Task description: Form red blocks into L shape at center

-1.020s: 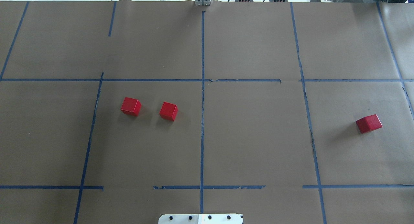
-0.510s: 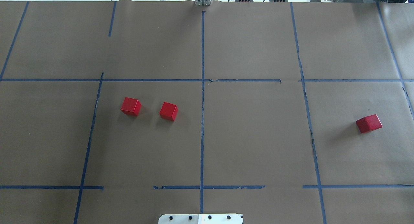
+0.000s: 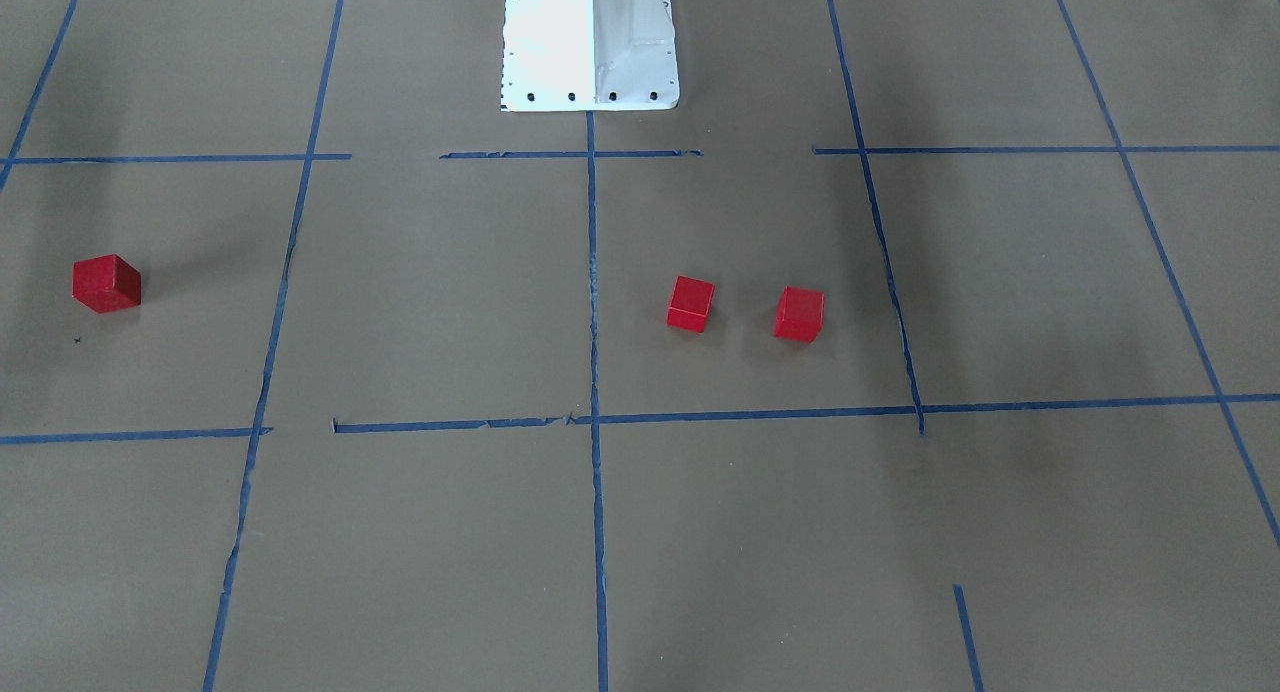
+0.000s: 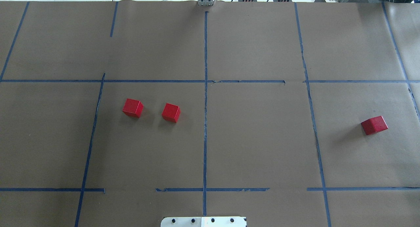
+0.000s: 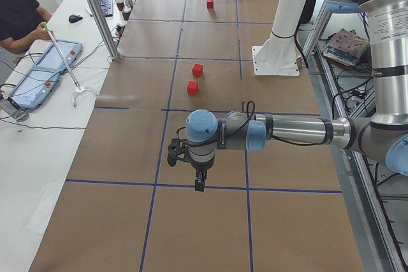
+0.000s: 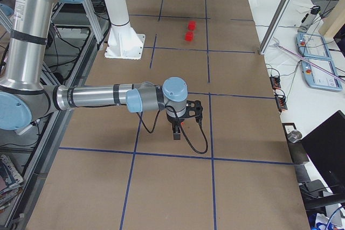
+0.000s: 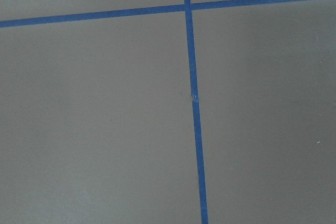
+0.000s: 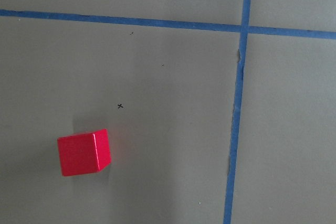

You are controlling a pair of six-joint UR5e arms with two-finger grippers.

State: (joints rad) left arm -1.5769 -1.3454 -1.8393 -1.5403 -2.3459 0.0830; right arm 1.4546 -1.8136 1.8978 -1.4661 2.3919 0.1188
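Observation:
Three red blocks lie on the brown paper. In the overhead view two sit side by side left of centre [image 4: 133,108] [image 4: 171,112], and the third lies alone at the far right [image 4: 374,125]. The front-facing view shows the pair [image 3: 691,303] [image 3: 799,314] and the lone block [image 3: 106,283]. The right wrist view shows the lone block [image 8: 84,152]. My left gripper [image 5: 199,186] hangs over bare paper, far from the pair [image 5: 192,87]. My right gripper [image 6: 176,134] hangs off to the side of the lone block. I cannot tell whether either is open or shut.
Blue tape lines [image 4: 205,99] divide the table into grid squares. The white robot base [image 4: 203,221] stands at the near edge. A metal post [image 5: 95,14] and an operator [image 5: 16,11] with a teach pendant are at the far side.

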